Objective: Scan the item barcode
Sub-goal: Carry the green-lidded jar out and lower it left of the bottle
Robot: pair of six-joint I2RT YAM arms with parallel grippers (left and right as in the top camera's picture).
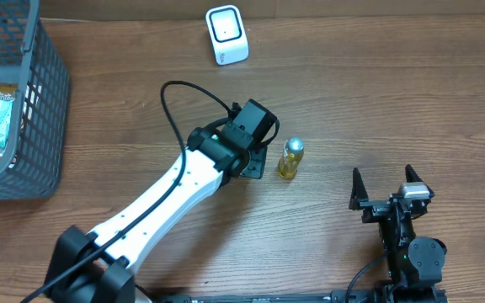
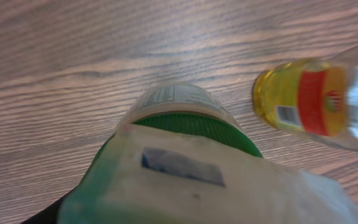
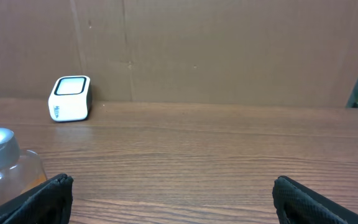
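Taped pale fingertip pad (image 2: 185, 180) of left gripper (image 1: 259, 156) lies on the ribbed green cap of a white-labelled round container (image 2: 173, 99); looks gripped. Grey mesh basket (image 1: 45, 101) far left; white boxy scanner (image 1: 226, 34) well apart, up-table; clear smooth bottle of yellow liquid (image 1: 290, 158) just beside the left gripper; right gripper (image 1: 384, 181) spread wide, holding nothing. Step: item in hand; next, set it down and let go of it.

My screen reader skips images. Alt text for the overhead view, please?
A white left arm reaches across a wooden table, its wrist beside a small yellow bottle; a white scanner sits at the far edge, a gray basket at image left, the right gripper open at lower right.
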